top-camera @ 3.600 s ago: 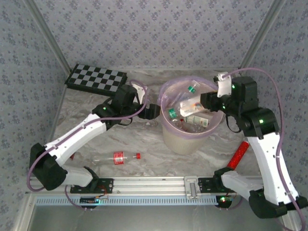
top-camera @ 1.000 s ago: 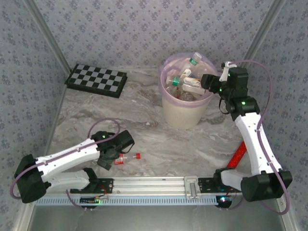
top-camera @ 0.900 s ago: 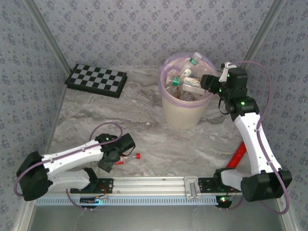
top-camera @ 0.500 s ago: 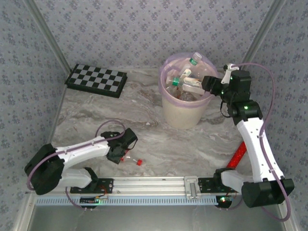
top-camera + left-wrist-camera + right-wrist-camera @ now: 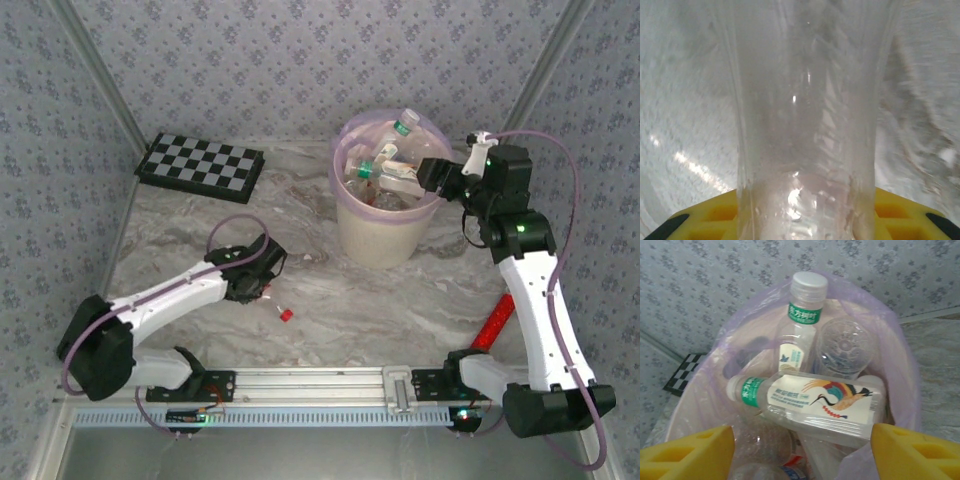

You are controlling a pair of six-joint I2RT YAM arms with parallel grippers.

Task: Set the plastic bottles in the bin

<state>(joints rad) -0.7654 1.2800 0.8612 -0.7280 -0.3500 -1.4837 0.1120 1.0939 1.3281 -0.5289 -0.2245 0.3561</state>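
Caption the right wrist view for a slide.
Open right tool facing the bag-lined bin, plastic bottles piled inside, crane-labelled bottle on top.

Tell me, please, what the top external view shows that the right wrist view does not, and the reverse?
Top external: the left gripper low over the table, with a red-capped bottle in it, and a red object beside the right arm. Right wrist: label detail, such as the crane drawn on the lying bottle, and yellow fingers. Both: the bin, the bottles filling it, the open right gripper at its rim, and the chequered board.
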